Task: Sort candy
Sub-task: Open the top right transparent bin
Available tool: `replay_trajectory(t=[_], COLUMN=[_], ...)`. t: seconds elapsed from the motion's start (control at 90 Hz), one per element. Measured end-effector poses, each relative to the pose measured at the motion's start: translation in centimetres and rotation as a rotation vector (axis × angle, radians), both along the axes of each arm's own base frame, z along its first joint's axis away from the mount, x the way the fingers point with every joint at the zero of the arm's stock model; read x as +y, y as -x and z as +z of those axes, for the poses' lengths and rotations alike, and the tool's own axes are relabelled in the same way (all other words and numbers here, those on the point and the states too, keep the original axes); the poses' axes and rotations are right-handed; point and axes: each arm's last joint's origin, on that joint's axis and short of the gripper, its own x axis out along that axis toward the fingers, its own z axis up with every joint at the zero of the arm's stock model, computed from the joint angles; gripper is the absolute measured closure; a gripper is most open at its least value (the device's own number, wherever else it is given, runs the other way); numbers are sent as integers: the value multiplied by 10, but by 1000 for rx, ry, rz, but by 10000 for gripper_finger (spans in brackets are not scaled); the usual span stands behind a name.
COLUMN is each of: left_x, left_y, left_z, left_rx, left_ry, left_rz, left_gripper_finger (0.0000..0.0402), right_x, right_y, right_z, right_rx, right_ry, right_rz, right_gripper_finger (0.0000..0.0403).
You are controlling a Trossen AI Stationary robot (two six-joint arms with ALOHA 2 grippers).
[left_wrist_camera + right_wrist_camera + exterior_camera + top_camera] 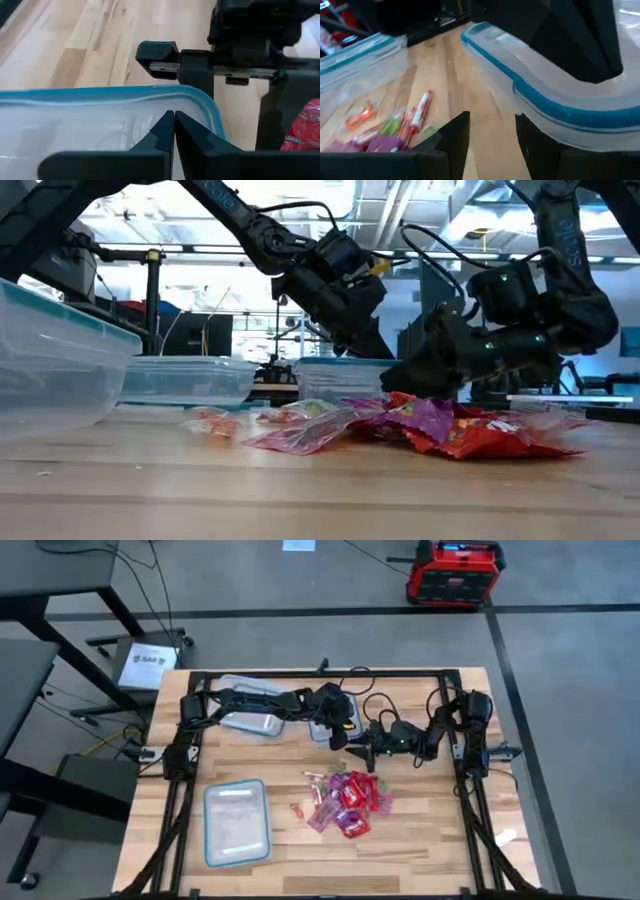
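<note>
Where candy litters pale wooden table, grey floor around

Overhead view straight down, low view level across the table, both sharing the candy.

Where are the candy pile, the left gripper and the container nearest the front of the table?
candy pile [347, 802], high view, middle of the red packets
left gripper [173, 131], left wrist view, where the shut fingertips meet
front container [237, 823], high view, its clear base
</note>
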Motion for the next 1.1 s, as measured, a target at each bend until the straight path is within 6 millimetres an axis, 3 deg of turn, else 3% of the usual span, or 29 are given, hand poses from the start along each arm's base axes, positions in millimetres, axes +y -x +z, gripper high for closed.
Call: replay_trajectory(t=[0.333,0.411,0.656,0.8,1.1], left_x=[-2,-4,-6,-4,1], left_y=[0,-1,-3,-9,-22], left_z=[-1,-2,0,14,78], left_rx=[4,-11,-13,-22,23], left_ry=[23,20,19,20,-26], left_rz=[-16,-42,-29,-17,2], left_gripper_finger=[402,401,401,401,401], right_x=[13,18,22,26,34], right_y=[-9,-13,-5,12,46], right_z=[1,25,31,37,53], right_rx=[20,-181,-130,-117,-51], right_ry=[105,200,287,282,211], right_rz=[74,116,157,168,192], right_gripper_finger=[262,270,280,280,280])
